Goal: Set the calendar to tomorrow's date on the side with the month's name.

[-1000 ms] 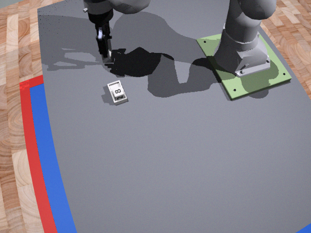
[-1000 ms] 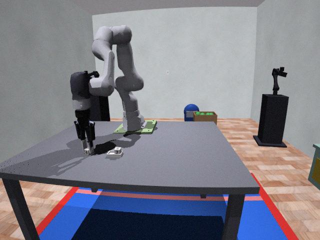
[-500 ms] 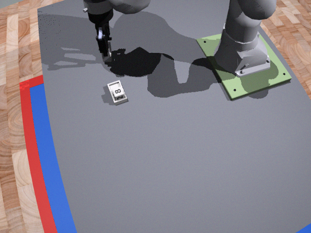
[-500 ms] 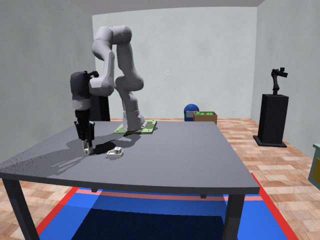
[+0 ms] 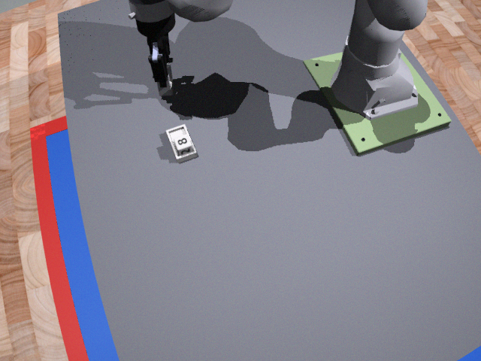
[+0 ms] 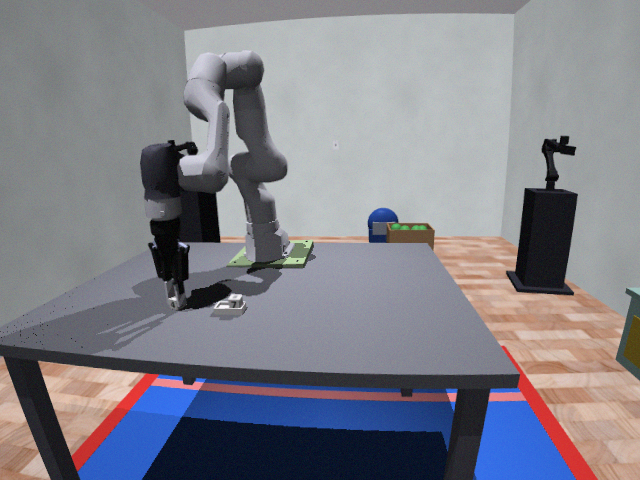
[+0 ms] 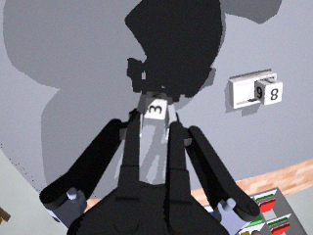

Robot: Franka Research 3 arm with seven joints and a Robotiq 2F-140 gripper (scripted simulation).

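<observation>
Reaching down to the grey tabletop [image 5: 271,233] [image 6: 336,330] [image 7: 274,137] with the light-grey jointed arm [image 5: 374,42] [image 6: 253,113], mounted on a pale green square plate [image 5: 363,147] [image 6: 305,250]. Apparently pinching a small white cube [image 5: 171,88] [image 6: 176,301] [image 7: 156,109] between the fingertips of the black two-finger gripper [image 5: 166,87] [image 6: 174,298] [image 7: 156,104], with a black 3 showing upward to the wrist view. Held low, though impossible to tell whether touching the tabletop. Near the gripper but apart from it, seated on the tabletop, see a white rectangular tray [image 5: 170,138] [image 6: 229,311] [image 7: 242,93]. At one end of that tray, find a second white cube [image 5: 182,141] [image 6: 236,299] [image 7: 273,92], marked 8 on top and 2 on a side in the top view.
</observation>
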